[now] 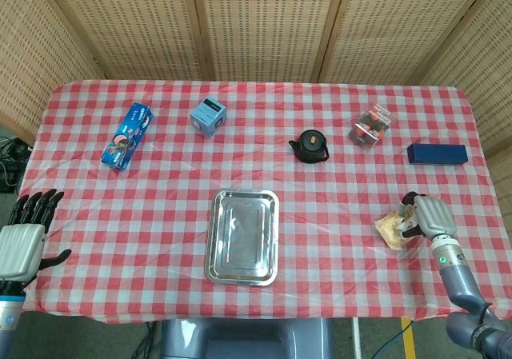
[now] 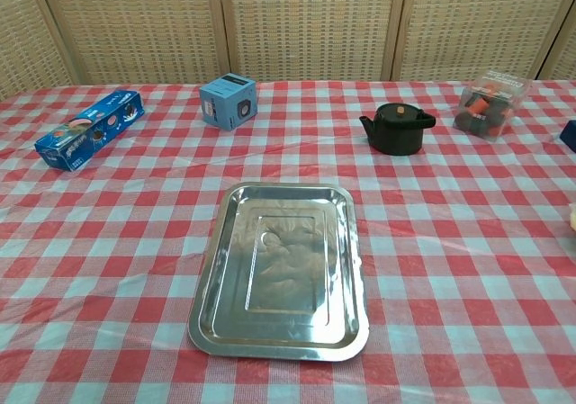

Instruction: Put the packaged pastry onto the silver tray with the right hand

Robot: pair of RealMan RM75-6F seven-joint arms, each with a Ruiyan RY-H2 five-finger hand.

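The packaged pastry (image 1: 390, 229), a tan bun in clear wrap, is held by my right hand (image 1: 422, 217) near the table's right front, fingers curled around its right side; whether it is lifted off the cloth I cannot tell. In the chest view only a pale sliver of the packaged pastry (image 2: 572, 215) shows at the right edge. The silver tray (image 1: 244, 237) lies empty at the front middle, well left of the pastry, and the silver tray (image 2: 281, 269) fills the middle of the chest view. My left hand (image 1: 22, 235) hangs open off the table's left front corner.
On the red checked cloth stand a black teapot (image 1: 310, 146), a light blue cube box (image 1: 208, 116), a blue cookie box (image 1: 127, 135), a clear snack pack (image 1: 372, 125) and a dark blue box (image 1: 436, 153). All sit along the far half.
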